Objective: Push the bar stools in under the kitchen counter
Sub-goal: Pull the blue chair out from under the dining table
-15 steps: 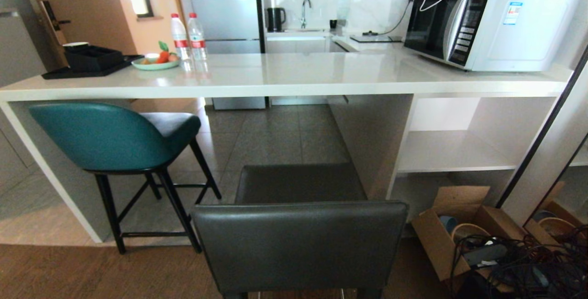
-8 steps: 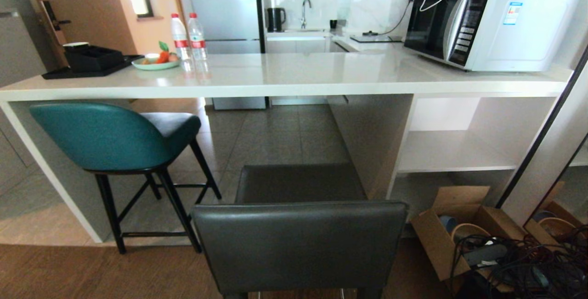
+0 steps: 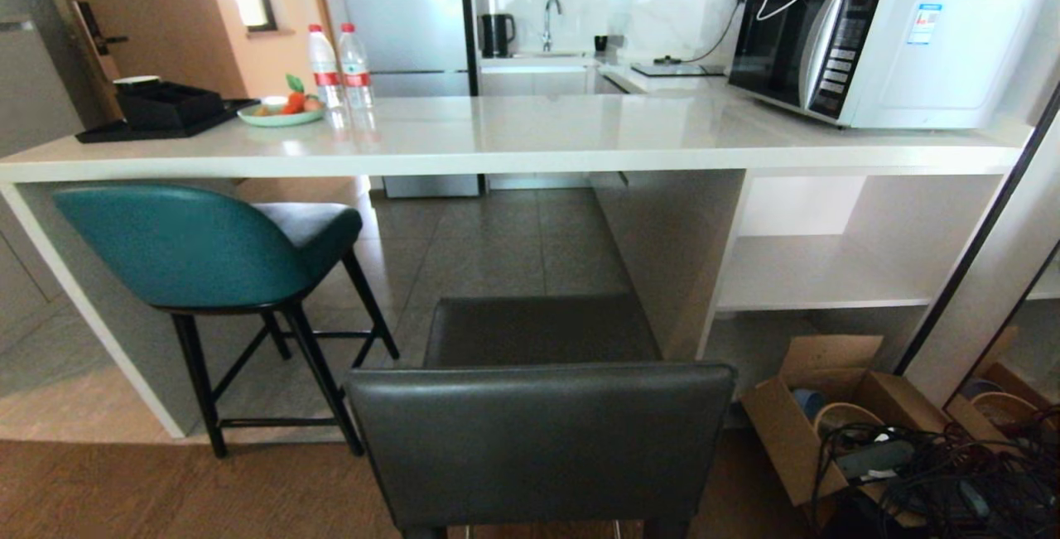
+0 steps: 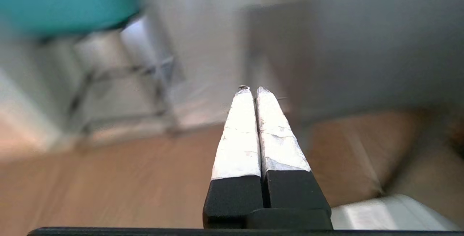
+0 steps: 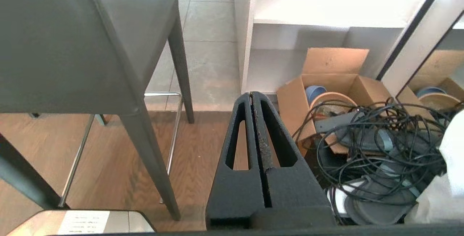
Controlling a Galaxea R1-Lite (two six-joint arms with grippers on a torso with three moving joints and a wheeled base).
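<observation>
The white kitchen counter (image 3: pixel 513 160) runs across the head view. The teal bar stool (image 3: pixel 186 245) stands at its left end, seat partly under the worktop. The dark-grey bar stool (image 3: pixel 542 431) stands nearer me in the middle, back toward me, just out from the counter edge. Neither arm shows in the head view. My left gripper (image 4: pixel 253 89) is shut and empty above the wood floor, the teal stool (image 4: pixel 61 4) blurred ahead of it. My right gripper (image 5: pixel 251 93) is shut and empty, low beside the grey stool's legs (image 5: pixel 145 149).
A cardboard box (image 3: pixel 816 427) and a tangle of black cables (image 3: pixel 936 473) lie on the floor at the right, by the counter's open shelves (image 3: pixel 816 274). A microwave (image 3: pixel 878 46), two bottles (image 3: pixel 339 67), a fruit plate and a black tray sit on the worktop.
</observation>
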